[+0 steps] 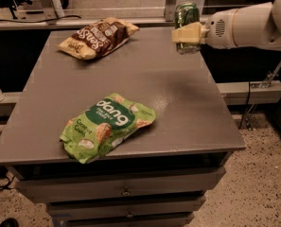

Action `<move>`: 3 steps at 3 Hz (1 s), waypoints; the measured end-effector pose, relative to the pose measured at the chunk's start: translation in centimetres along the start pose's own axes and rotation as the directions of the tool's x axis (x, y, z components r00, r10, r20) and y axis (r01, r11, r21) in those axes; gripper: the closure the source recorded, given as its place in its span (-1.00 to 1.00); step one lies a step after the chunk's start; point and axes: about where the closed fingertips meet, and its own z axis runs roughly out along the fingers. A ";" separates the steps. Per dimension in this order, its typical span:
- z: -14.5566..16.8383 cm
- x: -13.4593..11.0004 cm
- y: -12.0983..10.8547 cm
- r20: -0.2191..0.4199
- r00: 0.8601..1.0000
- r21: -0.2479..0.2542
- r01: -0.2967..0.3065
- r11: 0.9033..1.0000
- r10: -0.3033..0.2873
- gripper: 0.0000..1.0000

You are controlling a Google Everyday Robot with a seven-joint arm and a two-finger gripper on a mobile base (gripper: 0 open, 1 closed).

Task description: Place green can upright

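The tool (189,34) reaches in from the right and is clamped across the middle of the can (186,14). The can is held roughly upright in the air above the far right corner of the bench (144,74). Its base hangs clear of the surface.

The main risk I see is the release. If the base is off the bench or slightly tilted when the tool lets go, the can may drop, rock and tip over. It hangs close to the right and back edges, so a fall there could roll it off the bench. A finger dragging on the can's wall as the tool pulls away could also topple it.

The dang bag (107,126) and the brown bag (98,36) lie well apart from the can, so neither is likely to interfere.
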 end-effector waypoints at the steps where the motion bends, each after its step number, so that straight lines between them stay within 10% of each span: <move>1: 0.0 0.0 0.1 0.001 1.000 0.000 0.001 1.000 -0.001 1.00; 3: 0.7 0.0 1.2 0.186 0.982 -0.213 0.017 0.977 0.023 1.00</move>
